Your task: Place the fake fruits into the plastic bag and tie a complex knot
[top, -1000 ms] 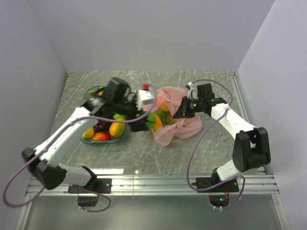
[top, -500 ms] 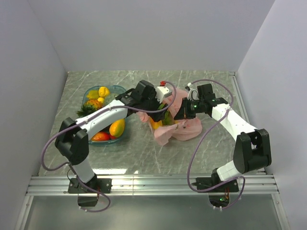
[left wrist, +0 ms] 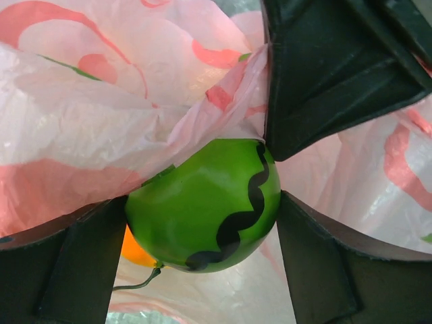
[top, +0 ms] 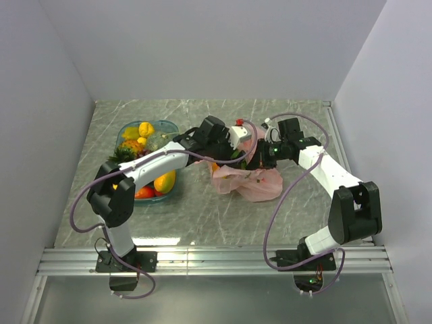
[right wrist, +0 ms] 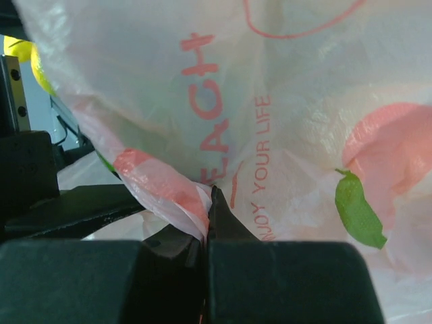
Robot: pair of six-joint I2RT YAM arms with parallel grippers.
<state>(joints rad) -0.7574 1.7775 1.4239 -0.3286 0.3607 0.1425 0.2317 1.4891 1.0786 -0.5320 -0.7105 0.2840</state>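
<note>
The tray (top: pixel 123 129), holding fake fruits (top: pixel 164 181), lies left of the plastic bag (top: pixel 260 187) at the table's (top: pixel 202 216) middle.

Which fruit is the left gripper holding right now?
The round green fruit with the black wavy stripe, clamped in the left gripper at the pink bag; most other loose fruits lie in the teal tray.

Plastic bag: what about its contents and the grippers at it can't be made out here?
- Top external: how many fruits lie in the plastic bag; the left arm and crumpled plastic cover its mouth.
- Left wrist: the orange fruit, mostly hidden behind the green striped fruit in the left gripper.
- Right wrist: anything inside; bag plastic pinched in the right gripper fills the view.
</note>
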